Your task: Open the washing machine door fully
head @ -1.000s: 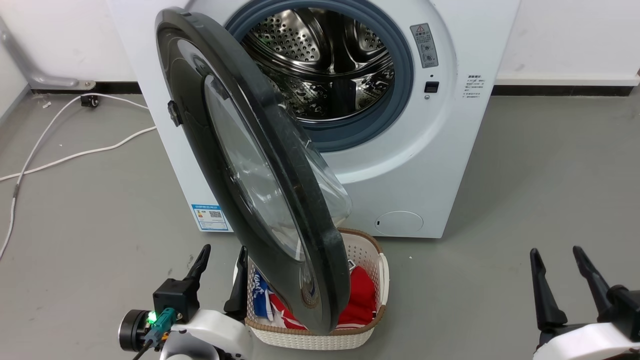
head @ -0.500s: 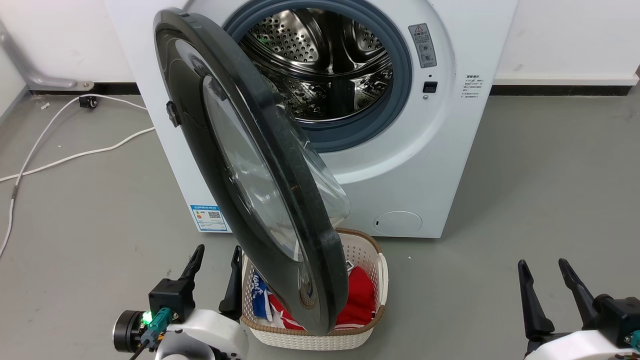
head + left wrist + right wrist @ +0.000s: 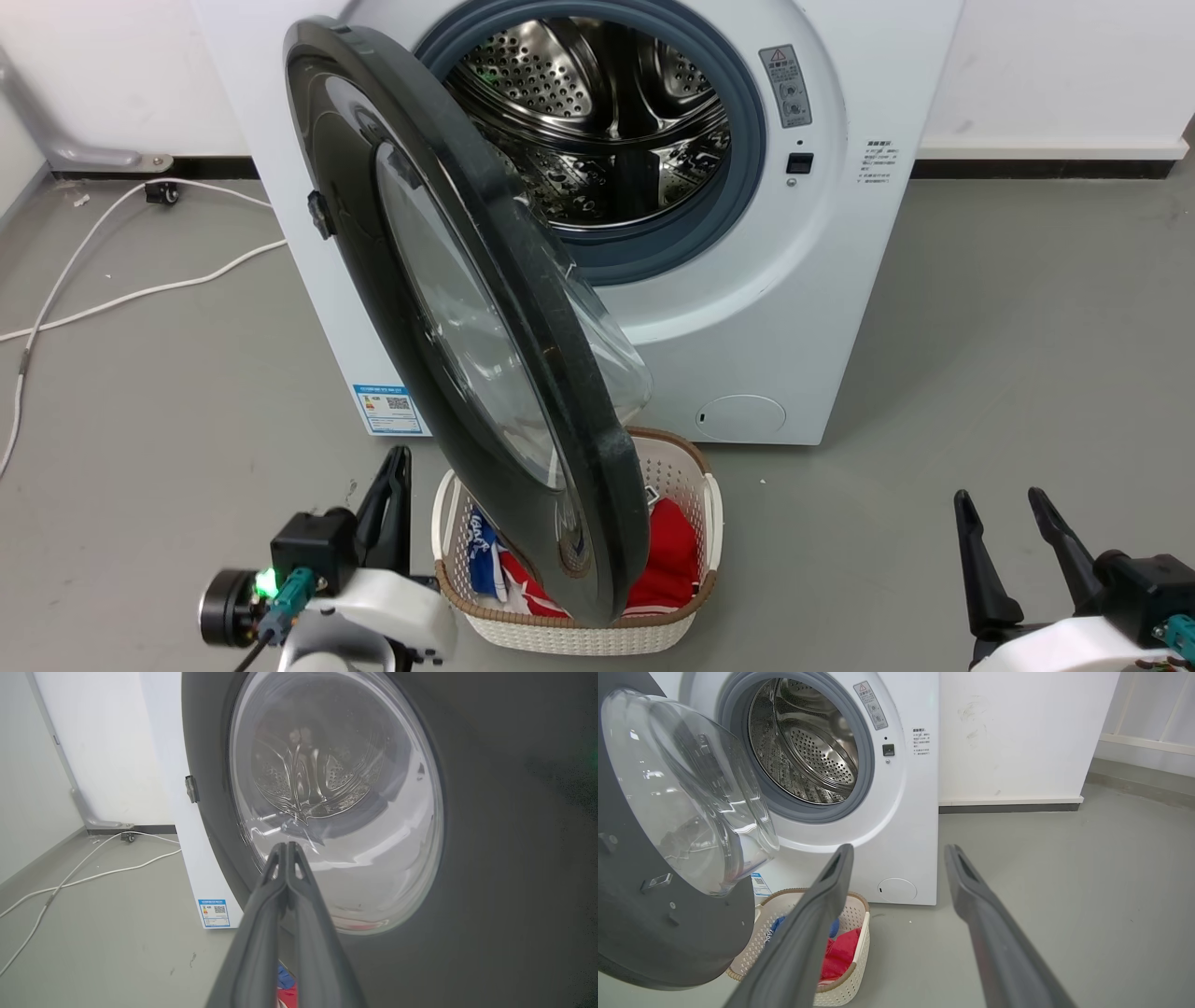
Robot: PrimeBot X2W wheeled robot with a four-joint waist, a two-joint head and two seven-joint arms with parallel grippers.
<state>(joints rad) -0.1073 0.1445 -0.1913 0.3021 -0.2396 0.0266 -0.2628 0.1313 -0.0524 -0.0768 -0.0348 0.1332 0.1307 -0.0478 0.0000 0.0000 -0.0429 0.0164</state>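
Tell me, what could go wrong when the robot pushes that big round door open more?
The left hand is shut to a thin tip aimed at the smooth glass of the washing machine door, so it might slide off when pushing. The door's bottom edge looks close to the laundry basket, so it may bump it. Nothing grips the door, so it could swing back.

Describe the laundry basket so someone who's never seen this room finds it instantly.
Find the white washing machine against the wall, its black-rimmed door swung open. On the grey floor right below the door's lower edge sits the basket. It alone is white perforated plastic with a brown rim, holding red and blue clothes.
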